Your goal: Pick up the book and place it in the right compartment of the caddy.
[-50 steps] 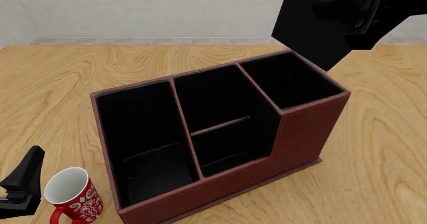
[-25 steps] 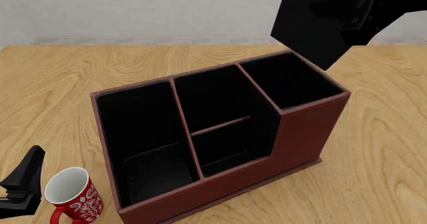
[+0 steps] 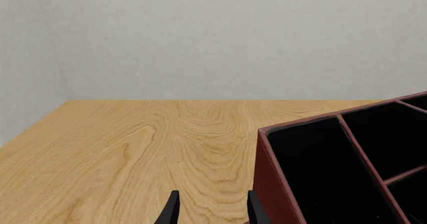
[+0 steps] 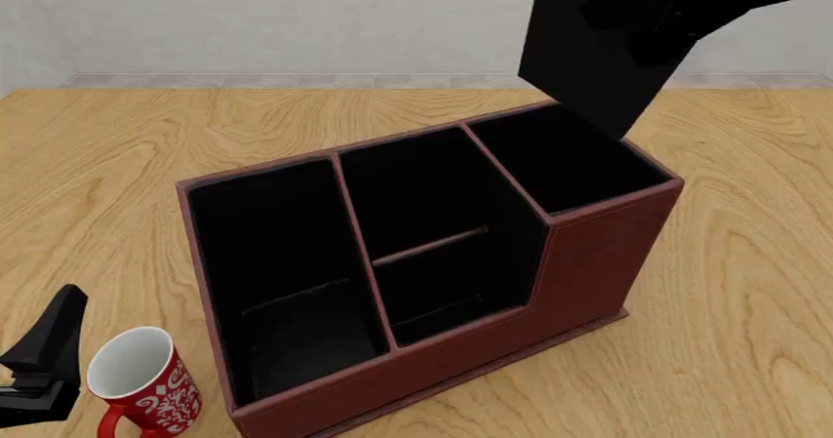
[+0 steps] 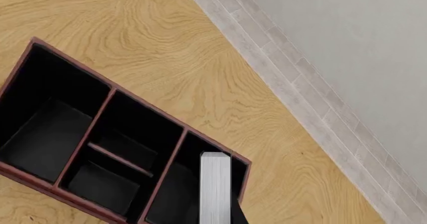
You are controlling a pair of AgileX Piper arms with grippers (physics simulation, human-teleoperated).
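The book (image 4: 579, 53) hangs in the air, tilted, its lower corner just above the far rim of the right compartment (image 4: 563, 160), and from the right wrist camera its white page edges (image 5: 215, 189) line up over that same black-lined section. The right gripper (image 4: 677, 9) has it from above, fingers clamped on the black covers, though the exact contact is hard to make out, black on black. Below sits the caddy (image 4: 586, 262), reddish-brown, the tall end section under the book, the middle section with its low divider (image 4: 430, 246) beside it, then the wide low-fronted end. Out at the near left corner of the table (image 4: 117, 165), a red mug (image 4: 137, 379) stands upright just beside the left gripper (image 3: 210, 209), whose fingers are spread apart, holding nothing, low over the wood next to the caddy's end wall.
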